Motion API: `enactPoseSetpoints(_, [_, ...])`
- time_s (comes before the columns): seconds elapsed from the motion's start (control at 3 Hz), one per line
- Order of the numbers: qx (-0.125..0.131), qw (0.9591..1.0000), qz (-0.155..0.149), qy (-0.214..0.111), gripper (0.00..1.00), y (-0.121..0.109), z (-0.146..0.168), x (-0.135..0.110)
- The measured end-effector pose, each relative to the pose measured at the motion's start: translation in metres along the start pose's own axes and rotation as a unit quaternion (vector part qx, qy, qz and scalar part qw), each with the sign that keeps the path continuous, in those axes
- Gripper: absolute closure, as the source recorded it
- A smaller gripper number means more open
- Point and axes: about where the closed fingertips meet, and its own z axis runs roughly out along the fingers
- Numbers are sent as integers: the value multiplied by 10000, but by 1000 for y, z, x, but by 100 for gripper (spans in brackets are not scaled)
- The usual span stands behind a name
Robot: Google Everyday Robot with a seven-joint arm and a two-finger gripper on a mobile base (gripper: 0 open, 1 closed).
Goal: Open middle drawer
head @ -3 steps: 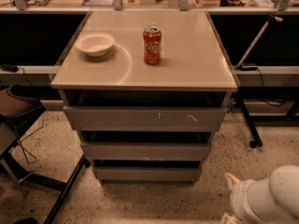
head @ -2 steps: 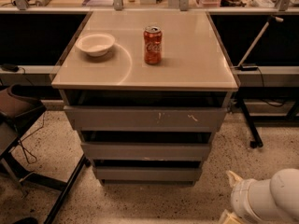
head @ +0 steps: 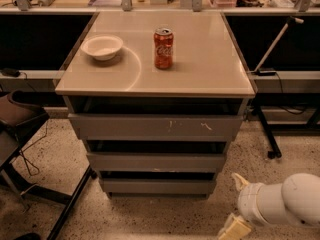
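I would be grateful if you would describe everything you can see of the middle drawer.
The middle drawer shows a wide, shallow grey front, flat, with no handle or marks; its material is not clear. It sits level between the scuffed top front and the plain bottom front, with a dark gap above it, and looks pushed in. Nothing touches it: the gripper, fingers apart, is low to its right, clear of it.
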Motion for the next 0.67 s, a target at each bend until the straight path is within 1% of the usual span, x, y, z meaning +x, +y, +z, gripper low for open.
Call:
enactPoseSetpoints(0.33, [327, 9957, -522, -689, 0, -22, 19, -52])
enactPoseSetpoints(0.67, [611, 9874, -964, -1094, 0, -40, 31, -102])
